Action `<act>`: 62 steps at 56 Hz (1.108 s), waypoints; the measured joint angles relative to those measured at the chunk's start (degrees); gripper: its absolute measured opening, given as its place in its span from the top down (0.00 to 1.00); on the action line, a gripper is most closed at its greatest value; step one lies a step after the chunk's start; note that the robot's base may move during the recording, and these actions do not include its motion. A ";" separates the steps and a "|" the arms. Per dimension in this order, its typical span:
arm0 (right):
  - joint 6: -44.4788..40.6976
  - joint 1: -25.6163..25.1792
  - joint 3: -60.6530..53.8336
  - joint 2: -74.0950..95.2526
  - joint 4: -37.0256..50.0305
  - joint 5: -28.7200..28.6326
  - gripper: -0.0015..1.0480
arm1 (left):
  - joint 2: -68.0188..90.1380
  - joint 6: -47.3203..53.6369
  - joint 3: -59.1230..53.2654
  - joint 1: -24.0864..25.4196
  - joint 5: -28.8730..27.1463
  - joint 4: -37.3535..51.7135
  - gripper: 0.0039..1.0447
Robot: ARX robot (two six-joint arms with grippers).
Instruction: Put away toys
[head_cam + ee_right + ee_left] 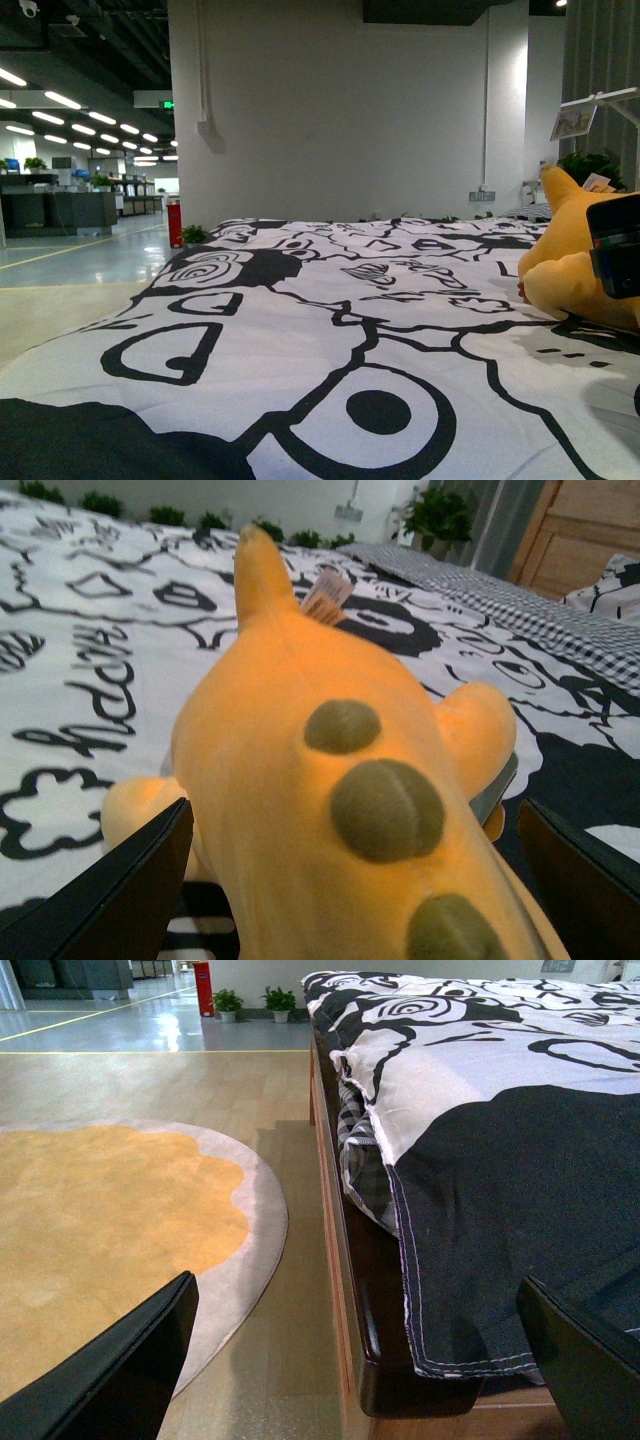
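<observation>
From my front camera, the toy (560, 280) runs off the right edge, its near side masked by the right arm (618, 240). On the right wrist camera its body leaves the bottom edge, soft-focused; I cannot see its face, and its tag (325, 595) is unreadable.

front: low over the bedspread (300, 330), facing a wall (330, 110). left wrist: beside the bed (345, 1260), near the floor (250, 1080). right wrist: close behind the plush toy (340, 780) — shared with front.
</observation>
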 joint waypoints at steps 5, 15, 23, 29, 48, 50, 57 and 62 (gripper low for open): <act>-1.33 -0.63 2.67 1.31 -5.35 1.44 0.06 | 0.00 0.00 0.00 0.00 0.02 0.00 0.06; -3.17 -2.78 10.08 4.52 -18.60 3.50 0.06 | 0.00 0.00 0.00 0.00 0.02 0.00 0.06; -3.58 -4.13 13.70 5.90 -24.44 4.13 0.11 | 0.00 0.00 0.00 0.00 0.02 0.00 0.06; -3.56 -4.59 14.19 5.88 -25.57 3.23 0.31 | 0.00 0.00 0.00 0.00 0.02 0.00 0.06; 2.25 -5.53 14.19 1.75 -29.73 -9.33 0.76 | 0.00 0.00 0.00 0.00 0.02 0.00 0.06; 3.45 -5.86 14.19 0.83 -29.90 -11.56 0.80 | 0.00 0.00 0.00 0.00 0.02 0.00 0.06; 7.74 -7.52 14.14 -3.82 -31.58 -22.34 0.90 | 0.00 0.00 0.00 0.00 0.02 0.00 0.06; 11.08 -9.11 13.97 -8.63 -32.81 -30.88 0.92 | 0.00 0.00 0.00 0.00 0.02 0.00 0.06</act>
